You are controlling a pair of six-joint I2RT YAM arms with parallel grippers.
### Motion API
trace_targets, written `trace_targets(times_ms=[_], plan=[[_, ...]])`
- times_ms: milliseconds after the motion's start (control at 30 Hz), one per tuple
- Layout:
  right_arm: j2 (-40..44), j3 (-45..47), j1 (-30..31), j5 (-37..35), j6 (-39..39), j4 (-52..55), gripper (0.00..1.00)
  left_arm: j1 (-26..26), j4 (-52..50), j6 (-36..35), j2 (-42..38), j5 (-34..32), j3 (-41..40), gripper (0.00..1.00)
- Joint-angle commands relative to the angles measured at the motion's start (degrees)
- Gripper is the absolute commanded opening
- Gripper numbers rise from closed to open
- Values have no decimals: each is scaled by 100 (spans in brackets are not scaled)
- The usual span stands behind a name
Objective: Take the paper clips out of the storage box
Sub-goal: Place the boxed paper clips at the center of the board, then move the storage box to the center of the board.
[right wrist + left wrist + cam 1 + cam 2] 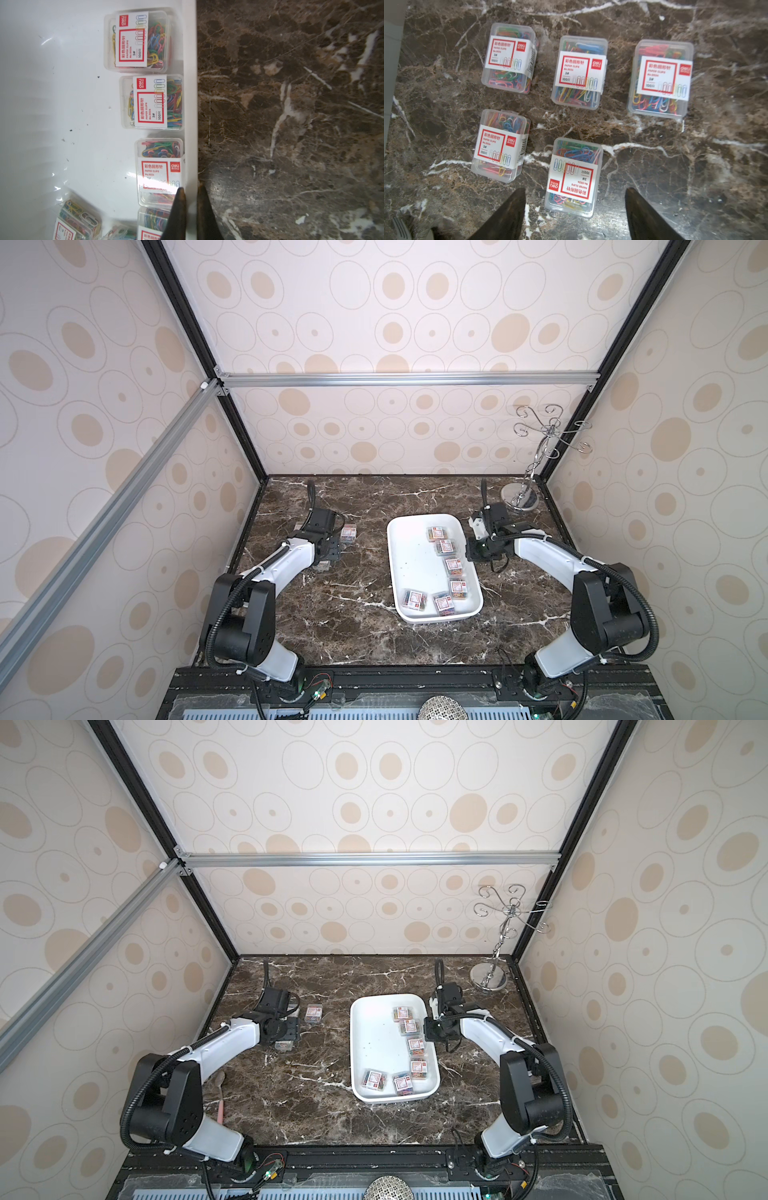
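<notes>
Both top views look from high above the table's near edge, behind the arm bases. They face downward and forward toward the far beige-patterned wall (395, 315), take in the whole dark brown marble tabletop (353, 626), and differ only by a slight sideways shift.

The left wrist camera faces straight down, close over the marble behind the left gripper (575, 188). Five small clear plastic boxes of coloured clips (579, 72) fill its view; in a top view most of them hide under the left arm (224, 1040).

The right wrist camera also looks down at close range, behind the right gripper (191, 187). It straddles the rim of the large shallow white plastic tray (62, 93). The row of clip boxes (153, 101) along that rim shows in both top views.
</notes>
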State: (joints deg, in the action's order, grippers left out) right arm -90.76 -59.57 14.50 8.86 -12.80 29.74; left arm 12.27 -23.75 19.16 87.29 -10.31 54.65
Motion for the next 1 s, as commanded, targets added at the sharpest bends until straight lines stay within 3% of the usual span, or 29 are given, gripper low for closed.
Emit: trace_targets(times_ms=[0,333,767,967], plan=[[175,214,-44,-19,9,266,0,-28,247,190,-249,237,-77,75],[170,227,-44,98,33,242,0,345,895,882,-1107,422,-506,76],[160,118,-44,185,85,269,0,1116,956,827,-1072,292,-271,76],[165,229,-44,224,31,97,0,1456,1402,788,-1313,567,-371,76]])
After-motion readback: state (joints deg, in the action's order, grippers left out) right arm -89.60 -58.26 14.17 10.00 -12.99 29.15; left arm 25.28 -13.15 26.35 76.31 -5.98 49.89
